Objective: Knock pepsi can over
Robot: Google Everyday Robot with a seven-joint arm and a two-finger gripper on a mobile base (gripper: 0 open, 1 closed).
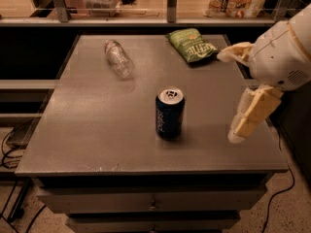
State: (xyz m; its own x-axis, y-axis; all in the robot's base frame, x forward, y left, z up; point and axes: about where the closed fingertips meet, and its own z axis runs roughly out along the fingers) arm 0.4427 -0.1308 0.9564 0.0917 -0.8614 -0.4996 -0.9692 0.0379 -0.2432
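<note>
Zero progress to show: leaves the small dark blue aluminium pepsi can (170, 113) upright, cream two-finger gripper (227, 97) spread wide, well off to its right.

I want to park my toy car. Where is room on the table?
Bare: the left of the table, in front of the plastic bottle. Crowded: the right, where the open gripper hovers by the pepsi can and green chip bag.

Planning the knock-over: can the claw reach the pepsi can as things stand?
Probably yes. The claw hangs open to the right of the upright pepsi can, with only bare table between them; the bottle and chip bag lie farther back.
</note>
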